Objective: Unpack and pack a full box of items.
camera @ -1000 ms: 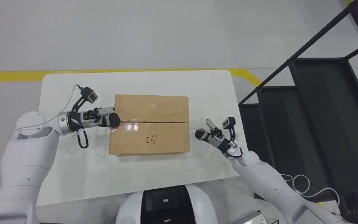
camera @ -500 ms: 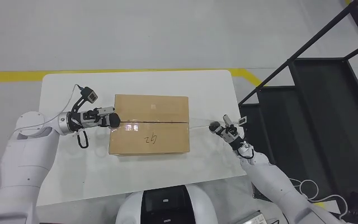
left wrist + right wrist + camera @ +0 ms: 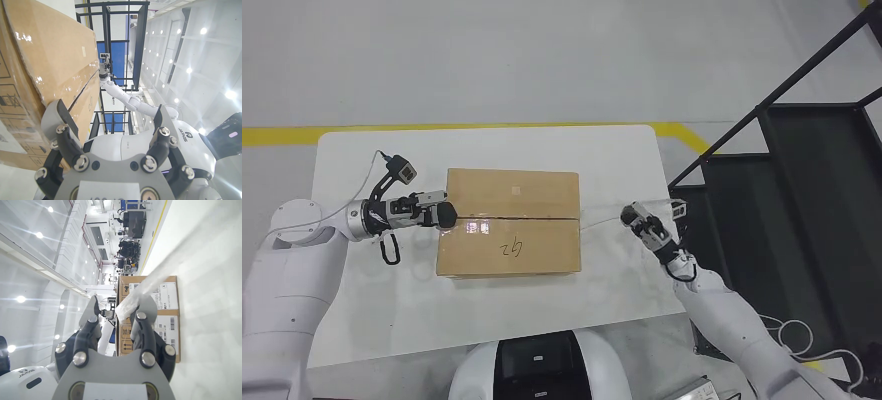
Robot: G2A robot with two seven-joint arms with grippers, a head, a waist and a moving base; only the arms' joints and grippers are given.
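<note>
The cardboard box (image 3: 512,220) sits closed at the middle of the white desk (image 3: 372,300), and the step in hand looks like stripping the clear tape (image 3: 602,221) off its centre seam. The tape runs taut from the box's right end to the right pincer (image 3: 631,213), whose jaws stand partly apart. The crumpled tape end seems to cling to one finger (image 3: 146,311) rather than being pinched. That hold is weak, so closing firmly on the tape before pulling further would be wise. Then draw low and straight along the seam line, away from the box, so the strip peels instead of tearing. The left pincer (image 3: 445,214) is spread open at the box's left end with one finger against the cardboard. It should press there as a brace so the box does not slide toward the pull.
</note>
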